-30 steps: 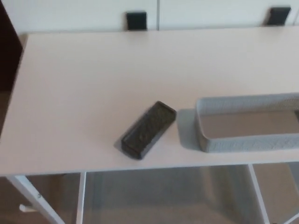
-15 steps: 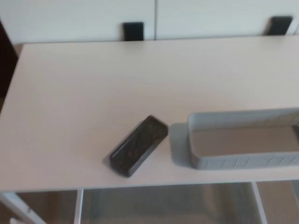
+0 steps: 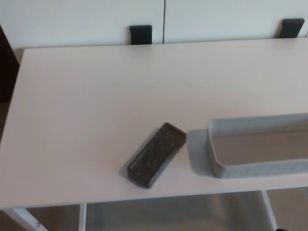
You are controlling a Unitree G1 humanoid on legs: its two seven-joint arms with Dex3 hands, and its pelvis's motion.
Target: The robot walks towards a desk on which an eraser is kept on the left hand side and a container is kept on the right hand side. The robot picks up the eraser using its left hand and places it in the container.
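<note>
You see the dark eraser (image 3: 157, 154) lying diagonally near the desk's (image 3: 96, 96) front edge, just left of the grey container (image 3: 257, 166) at the front right corner. Neither robot hand shows.

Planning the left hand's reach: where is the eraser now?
In the head view, the eraser lies diagonally near the desk's front edge, just left of the grey container, apart from it.

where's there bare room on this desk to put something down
The desk is bare across its whole back and left, from the far edge down to the eraser. Crowded only front right: the eraser lies close beside the container, a narrow gap between.
</note>
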